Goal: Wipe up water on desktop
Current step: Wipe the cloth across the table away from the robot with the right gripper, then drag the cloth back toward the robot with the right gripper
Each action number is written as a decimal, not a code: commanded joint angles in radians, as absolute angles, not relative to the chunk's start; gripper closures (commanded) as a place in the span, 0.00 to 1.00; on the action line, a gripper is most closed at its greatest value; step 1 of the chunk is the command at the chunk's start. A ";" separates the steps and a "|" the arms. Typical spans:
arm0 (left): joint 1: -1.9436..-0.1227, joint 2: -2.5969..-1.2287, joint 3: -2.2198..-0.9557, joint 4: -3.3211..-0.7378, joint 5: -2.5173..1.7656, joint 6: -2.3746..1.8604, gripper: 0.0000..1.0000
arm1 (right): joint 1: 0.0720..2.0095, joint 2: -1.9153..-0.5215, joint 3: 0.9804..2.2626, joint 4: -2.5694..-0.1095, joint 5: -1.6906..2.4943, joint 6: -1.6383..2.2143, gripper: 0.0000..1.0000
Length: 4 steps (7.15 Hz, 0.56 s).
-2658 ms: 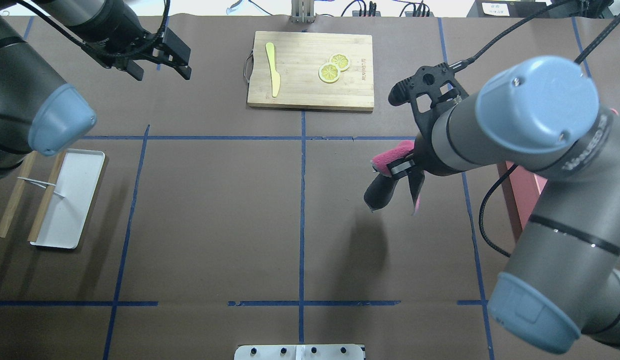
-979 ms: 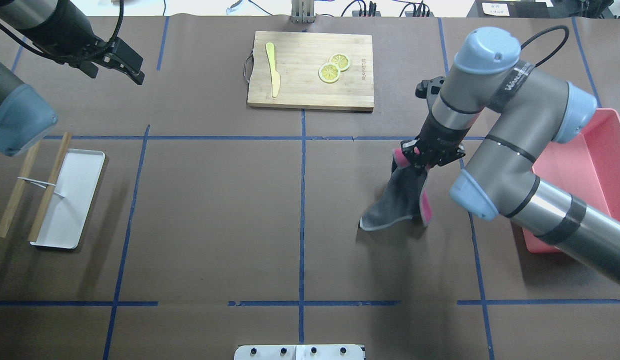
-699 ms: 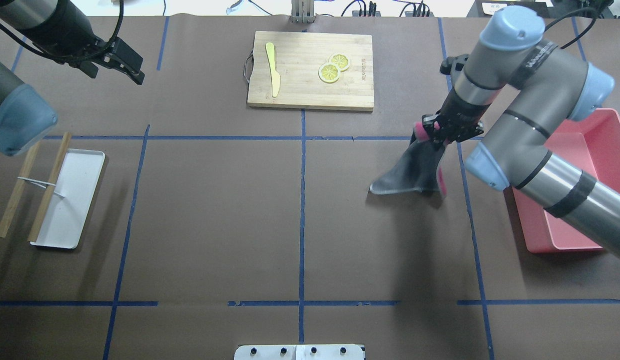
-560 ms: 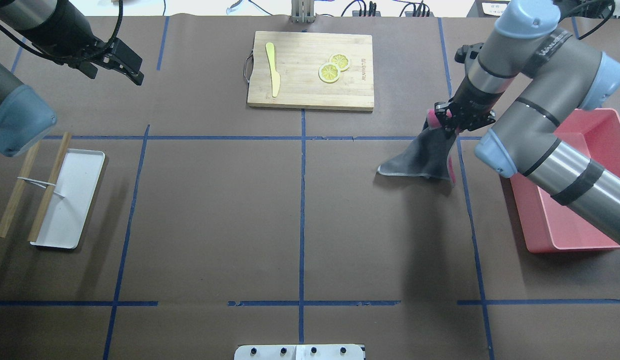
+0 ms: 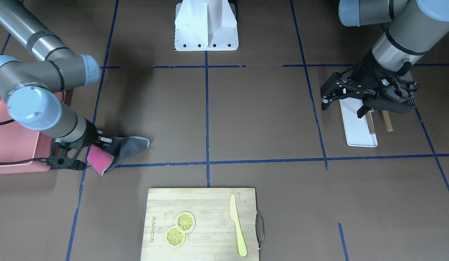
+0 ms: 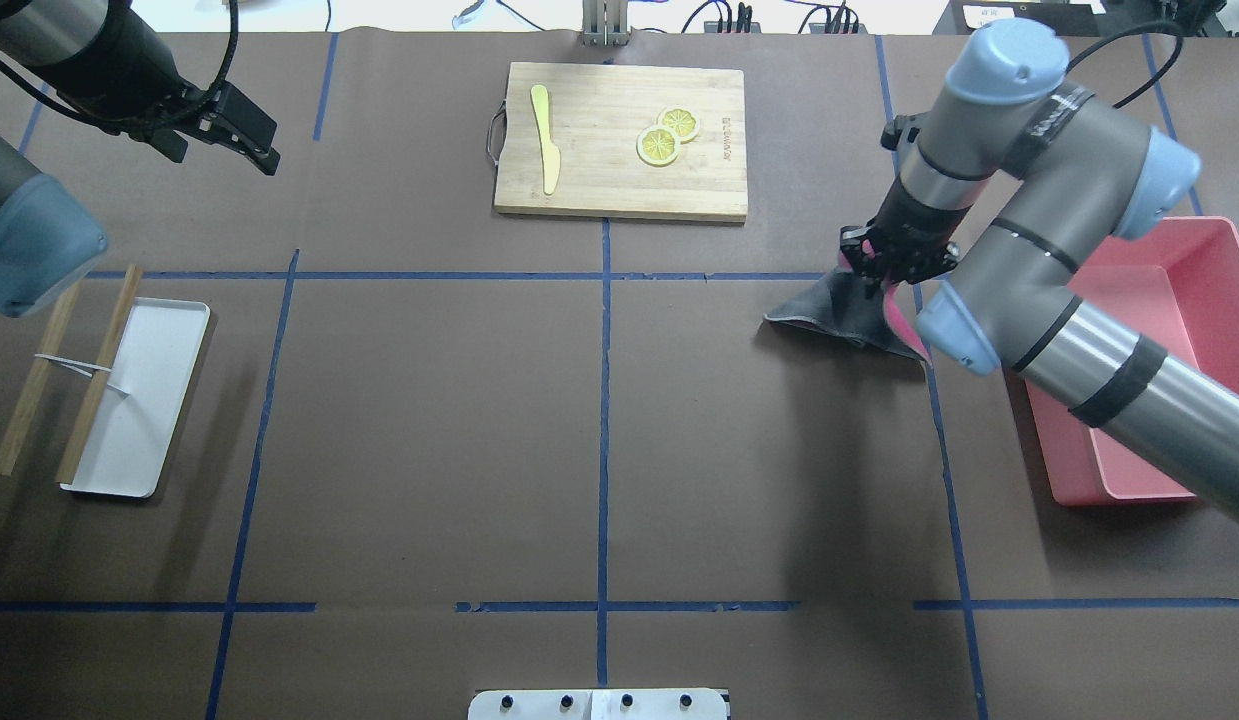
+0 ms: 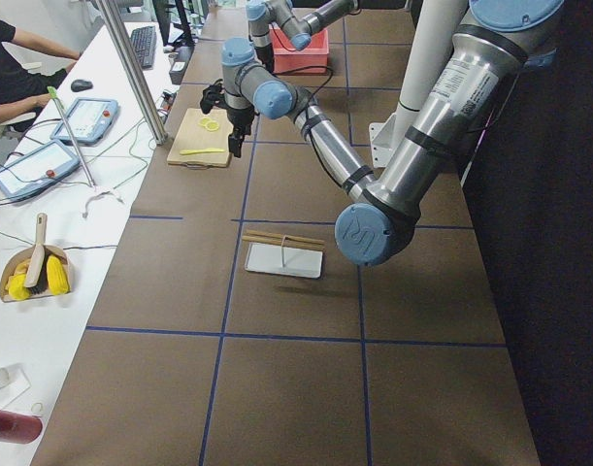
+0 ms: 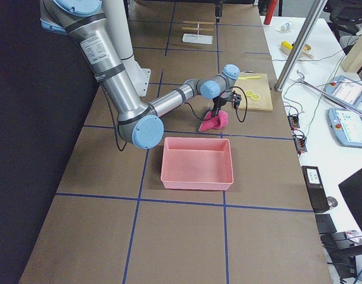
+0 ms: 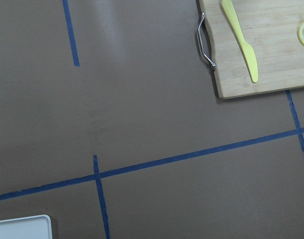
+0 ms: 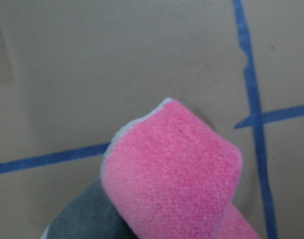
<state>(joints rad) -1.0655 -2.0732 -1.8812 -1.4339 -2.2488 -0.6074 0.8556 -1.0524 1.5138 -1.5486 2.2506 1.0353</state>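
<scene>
Wiping under way at the far right of the bench [image 6: 429,420]: the right gripper [image 6: 894,262] points down with its jaws pinched on the top of a cloth [image 6: 839,322], grey on one face and pink on the other. The cloth's lower part fans out and appears to rest on the brown surface just by a crossing of blue tape lines, between the wooden cutting board [image 6: 599,150] and the pink bin [image 6: 1129,480]. From where I stand no wet patch can be made out on the matte covering, so how much water is left is anyone's guess. The stroke would likely go best with the wrist held low enough for a broad band of cloth, not just its hem, to lie flat, then drawn slowly in overlapping passes. The grip should stay firm, and the fingertips should stay off the covering so they do not snag it. The pass looks to need care near the board's edge and the bin's wall. The left gripper [image 5: 342,108] hangs with its jaws wide and empty high over the bare table between the white tray [image 6: 149,400] and the cutting board, well apart from the work.
</scene>
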 commanded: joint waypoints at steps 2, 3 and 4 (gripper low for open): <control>-1.069 -2.068 -1.879 -1.434 -2.225 -0.598 0.01 | 0.697 -1.061 1.635 -1.548 2.258 1.242 1.00; -1.069 -2.066 -1.878 -1.434 -2.214 -0.588 0.01 | 0.637 -1.066 1.679 -1.548 2.260 1.334 1.00; -1.069 -2.056 -1.882 -1.436 -2.214 -0.586 0.01 | 0.583 -1.068 1.733 -1.548 2.261 1.450 1.00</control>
